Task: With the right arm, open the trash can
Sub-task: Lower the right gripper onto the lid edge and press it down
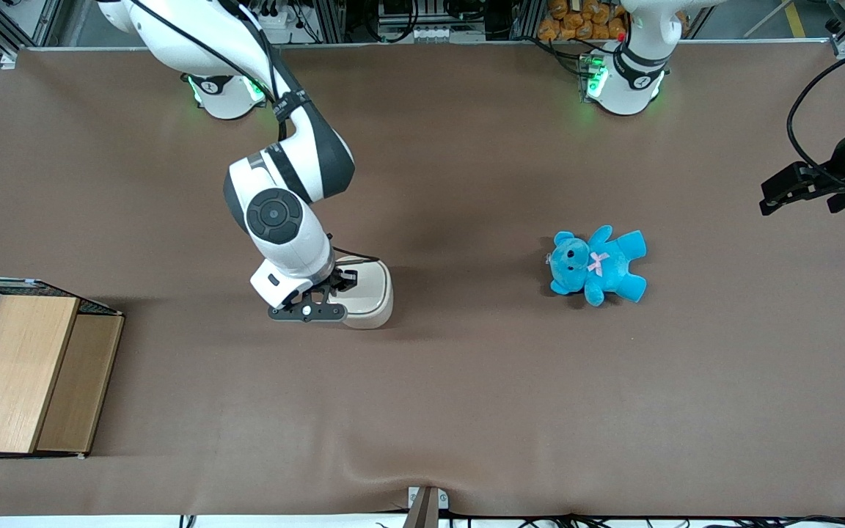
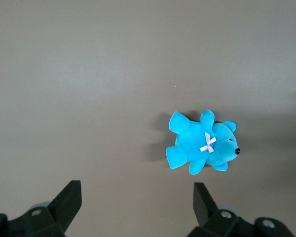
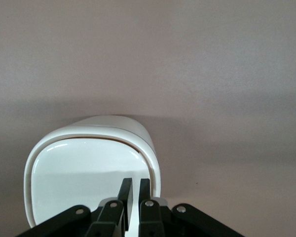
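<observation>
Pincer [image 3: 133, 187] hung over the closed lid of the trash can [image 1: 371, 293], fingers nearly together and gripping nothing, can at centre-left of the front frame on the brown counter [image 1: 466, 389], blue teddy bear [image 1: 598, 265] right of centre, wooden box [image 1: 23, 374] at lower left.

No text, label, brand or number can be read anywhere.
</observation>
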`<state>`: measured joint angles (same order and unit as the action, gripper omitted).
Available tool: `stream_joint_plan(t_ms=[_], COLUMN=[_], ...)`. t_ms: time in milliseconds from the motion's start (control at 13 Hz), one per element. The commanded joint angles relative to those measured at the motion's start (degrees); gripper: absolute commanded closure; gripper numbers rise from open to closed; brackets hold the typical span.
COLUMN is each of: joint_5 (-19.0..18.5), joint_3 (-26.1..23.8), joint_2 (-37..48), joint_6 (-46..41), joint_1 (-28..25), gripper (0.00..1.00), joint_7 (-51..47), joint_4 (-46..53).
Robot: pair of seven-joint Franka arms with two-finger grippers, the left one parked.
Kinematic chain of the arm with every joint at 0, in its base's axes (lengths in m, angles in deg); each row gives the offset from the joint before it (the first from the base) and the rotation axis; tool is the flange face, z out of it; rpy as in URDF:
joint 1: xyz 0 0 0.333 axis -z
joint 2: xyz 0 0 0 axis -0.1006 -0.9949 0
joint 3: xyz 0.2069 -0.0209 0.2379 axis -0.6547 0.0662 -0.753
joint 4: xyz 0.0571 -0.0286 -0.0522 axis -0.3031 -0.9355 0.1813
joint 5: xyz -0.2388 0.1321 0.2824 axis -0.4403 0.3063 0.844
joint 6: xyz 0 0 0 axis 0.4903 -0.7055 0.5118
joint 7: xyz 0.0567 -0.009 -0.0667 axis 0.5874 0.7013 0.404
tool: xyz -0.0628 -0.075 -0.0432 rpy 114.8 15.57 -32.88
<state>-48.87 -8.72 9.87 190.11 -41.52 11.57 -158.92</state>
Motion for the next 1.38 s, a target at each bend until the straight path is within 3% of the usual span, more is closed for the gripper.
stream_joint_plan(t_ms=[0, 923, 1077, 1154, 1308], joint_5=[0.61, 0.61, 0.61, 0.69, 0.69], joint_3=[0.55, 0.55, 0.55, 0.63, 0.72], joint_2=[-0.70, -2.11, -1.15, 0.16, 2.18], joint_6=[0.47, 4.43, 3.55, 1.37, -5.56], joint_1=[-1.00, -1.53, -1.26, -1.09, -0.65], gripper=[0.90, 0.89, 0.60, 0.01, 0.00], joint_7=[0.18, -0.08, 0.35, 0.10, 0.18], joint_4=[0.02, -2.36, -1.92, -1.48, 1.41])
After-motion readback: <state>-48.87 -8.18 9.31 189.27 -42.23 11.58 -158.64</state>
